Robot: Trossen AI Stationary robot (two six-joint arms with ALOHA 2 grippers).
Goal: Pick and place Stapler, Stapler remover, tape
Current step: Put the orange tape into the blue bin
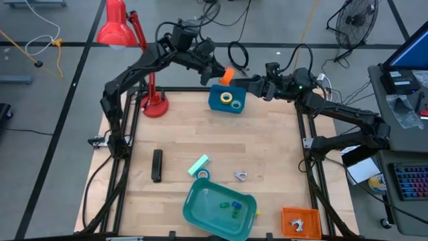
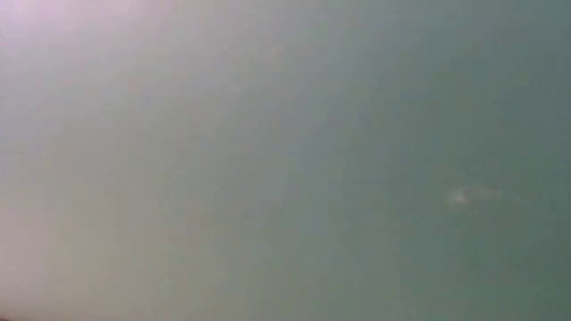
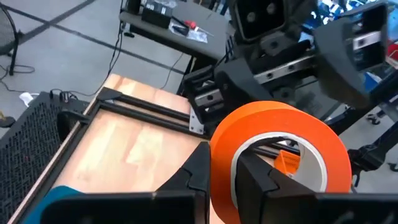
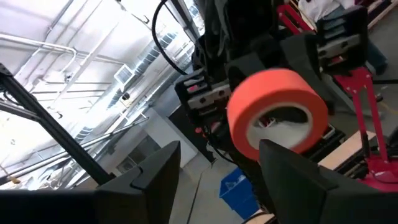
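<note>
Left gripper (image 1: 226,75) pinches the orange tape roll (image 1: 228,75) above the blue holder (image 1: 226,99) at the table's far edge. Right gripper (image 1: 249,84) spread beside it. Stapler (image 1: 156,165) lies near-left on table (image 1: 267,144).

One camera is looking straight down on the whole table (image 1: 267,144); both wrist cameras are facing the orange tape (image 3: 277,152) closely; the low one is showing only blur

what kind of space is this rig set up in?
Looks like a robotics lab or workshop. A wooden table framed in black metal rails stands on a grey floor with loose cables, a floor fan behind it and a computer desk with a keyboard alongside.
</note>
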